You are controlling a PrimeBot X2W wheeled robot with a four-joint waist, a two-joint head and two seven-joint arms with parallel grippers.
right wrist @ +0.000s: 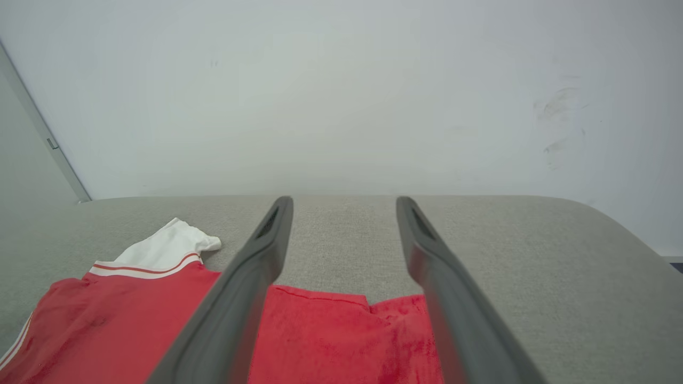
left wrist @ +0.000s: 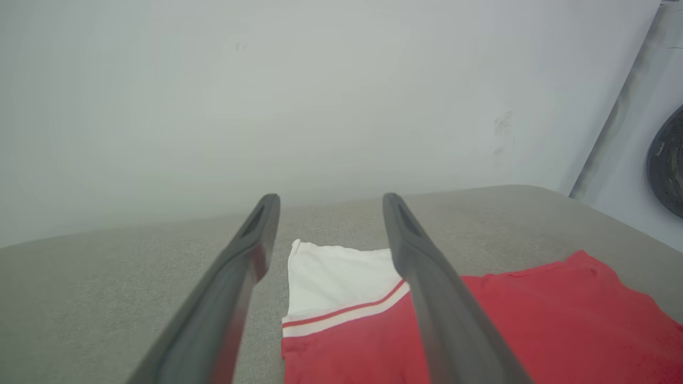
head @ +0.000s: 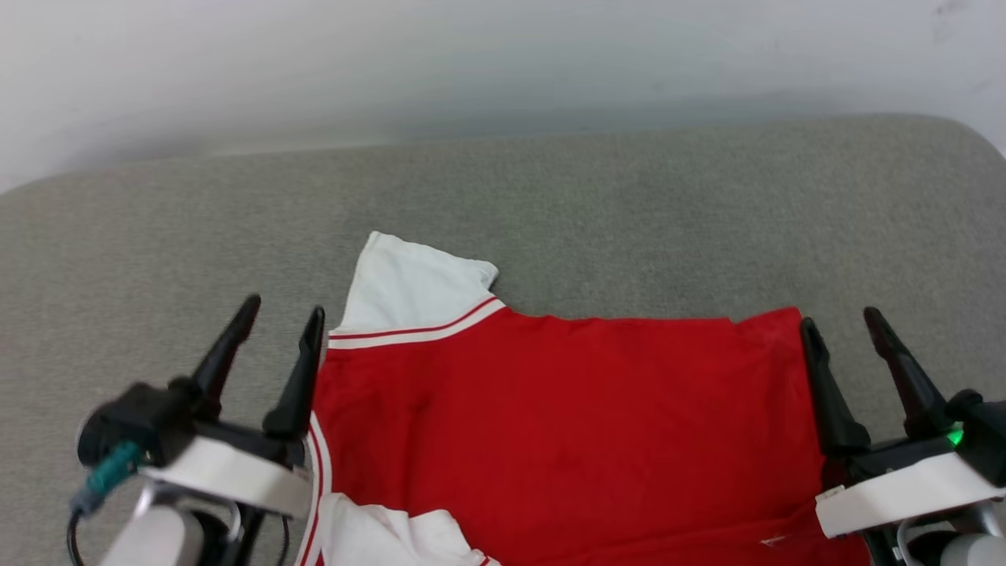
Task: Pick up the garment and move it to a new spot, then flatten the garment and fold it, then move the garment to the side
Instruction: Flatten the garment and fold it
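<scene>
The red garment (head: pixel 566 424) lies spread on the grey surface, plain red face up, no lettering showing. One white sleeve (head: pixel 413 287) points away from me, another white sleeve (head: pixel 385 538) lies at the near left. My left gripper (head: pixel 283 312) hovers open at the garment's left edge, nothing between its fingers. My right gripper (head: pixel 842 321) hovers open at the garment's right edge, likewise empty. The left wrist view has the garment (left wrist: pixel 533 325) and its white sleeve beyond the fingers of the left gripper (left wrist: pixel 328 198). In the right wrist view the garment (right wrist: pixel 331 336) lies under the open right gripper (right wrist: pixel 344 201).
The grey upholstered surface (head: pixel 629 220) stretches wide behind the garment, ending at a pale wall (head: pixel 503 63). Its rounded right corner (head: pixel 967 141) shows at the far right. A dark round object (left wrist: pixel 667 160) sits off past the surface in the left wrist view.
</scene>
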